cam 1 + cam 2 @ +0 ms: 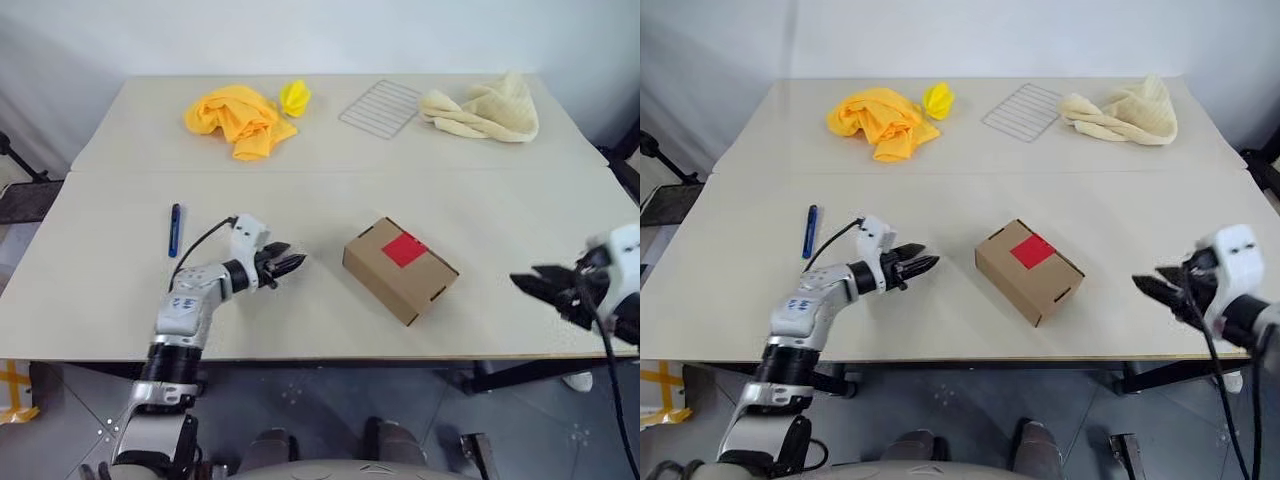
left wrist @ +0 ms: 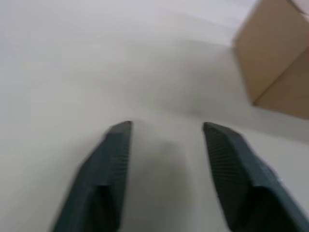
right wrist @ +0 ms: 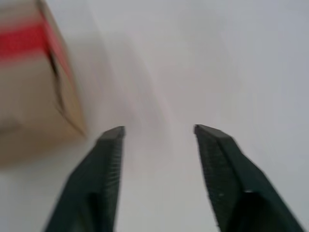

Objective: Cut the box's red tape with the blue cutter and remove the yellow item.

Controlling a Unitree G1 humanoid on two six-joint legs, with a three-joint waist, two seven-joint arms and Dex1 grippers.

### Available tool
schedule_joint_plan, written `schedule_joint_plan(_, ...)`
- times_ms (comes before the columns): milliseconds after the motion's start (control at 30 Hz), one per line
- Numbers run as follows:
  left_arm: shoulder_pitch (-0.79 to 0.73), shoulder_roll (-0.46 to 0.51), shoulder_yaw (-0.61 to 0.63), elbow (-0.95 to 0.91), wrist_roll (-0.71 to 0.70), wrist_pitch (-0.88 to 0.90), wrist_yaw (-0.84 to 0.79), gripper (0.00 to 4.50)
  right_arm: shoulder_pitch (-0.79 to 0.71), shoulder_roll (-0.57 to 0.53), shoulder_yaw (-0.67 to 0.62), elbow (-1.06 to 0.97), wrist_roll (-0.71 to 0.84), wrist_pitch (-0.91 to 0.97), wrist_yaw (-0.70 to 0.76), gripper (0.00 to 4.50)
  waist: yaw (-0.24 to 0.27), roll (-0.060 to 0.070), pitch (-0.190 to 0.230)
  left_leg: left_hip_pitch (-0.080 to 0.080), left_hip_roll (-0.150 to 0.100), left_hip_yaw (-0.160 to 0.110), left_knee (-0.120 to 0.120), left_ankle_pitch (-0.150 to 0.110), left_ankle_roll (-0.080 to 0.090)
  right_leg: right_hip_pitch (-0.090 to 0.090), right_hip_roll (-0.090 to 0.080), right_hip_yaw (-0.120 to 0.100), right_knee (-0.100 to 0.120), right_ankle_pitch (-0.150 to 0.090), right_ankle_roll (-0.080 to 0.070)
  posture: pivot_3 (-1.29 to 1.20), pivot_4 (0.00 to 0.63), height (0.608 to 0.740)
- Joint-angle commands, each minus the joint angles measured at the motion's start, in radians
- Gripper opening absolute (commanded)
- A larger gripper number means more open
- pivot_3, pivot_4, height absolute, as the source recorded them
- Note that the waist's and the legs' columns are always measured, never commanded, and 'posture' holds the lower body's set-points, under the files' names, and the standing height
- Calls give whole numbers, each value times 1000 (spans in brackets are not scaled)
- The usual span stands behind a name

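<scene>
The box (image 1: 400,270) sits sealed mid-counter, red tape (image 1: 404,249) uncut. Both grippers, left (image 1: 288,264) and right (image 1: 540,287), hold jaws apart, empty. Next, probably: fetch the blue cutter (image 1: 174,229) near the left edge.

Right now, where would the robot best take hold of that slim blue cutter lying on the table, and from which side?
Probably mid-body, from above. The blue cutter lies flat on the table, its length running away from the robot, so fingers should close across its narrow width. The left gripper, open and empty, is the nearer one; the cutter lies to its left.
</scene>
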Motion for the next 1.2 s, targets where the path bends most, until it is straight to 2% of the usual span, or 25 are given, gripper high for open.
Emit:
schedule_joint_plan(33,16,7,82,-123,-46,41,85,3749,-31,-9,5,32,14,-46,26,3671,7,0,0,0,0,0,0,0,0,0,0,0,0,0,0,0,150,740)
schedule_joint_plan(100,42,-13,118,-193,-42,52,165,4339,-66,21,39,56,9,-121,53,4348,10,-1,0,-2,-1,-1,3,0,0,0,-1,0,0,0,1,0,150,740)
schedule_joint_plan(133,53,-22,131,-221,-40,56,200,4487,-80,35,53,65,7,-157,64,4498,9,-1,0,-2,-1,0,3,0,1,0,-1,0,-1,1,1,0,150,740)
schedule_joint_plan(233,76,-63,154,-281,-12,52,318,4487,-118,65,110,100,-13,-250,98,4498,8,-1,0,-2,-1,0,4,-1,1,1,-1,0,-1,1,2,0,150,740)
schedule_joint_plan(333,84,-132,177,-324,79,-4,530,4487,-178,104,226,137,-45,-408,209,4498,3,-2,1,-2,-1,0,4,-1,1,1,-1,1,-1,1,2,0,150,740)
schedule_joint_plan(433,64,-166,218,-310,101,-20,651,4487,-190,85,284,145,-57,-493,326,4498,2,-2,1,-2,-1,0,4,-1,1,1,-1,0,-1,2,2,0,150,740)
schedule_joint_plan(700,28,-167,224,-326,120,73,763,4487,-179,-2,414,140,-109,-597,532,4498,11,-3,1,-3,-1,0,8,-2,2,1,-1,0,-1,2,2,0,150,740)
schedule_joint_plan(967,-60,-133,267,-249,128,220,837,4487,-229,-26,403,173,-113,-604,542,4498,7,-3,2,-3,-1,0,9,-2,2,1,-1,0,-1,2,2,0,150,740)
schedule_joint_plan(1200,-61,-85,292,-251,122,288,840,4487,-214,-40,382,166,-106,-590,526,4498,6,-4,2,-3,-1,0,9,-2,2,1,-1,0,-1,2,2,0,150,740)
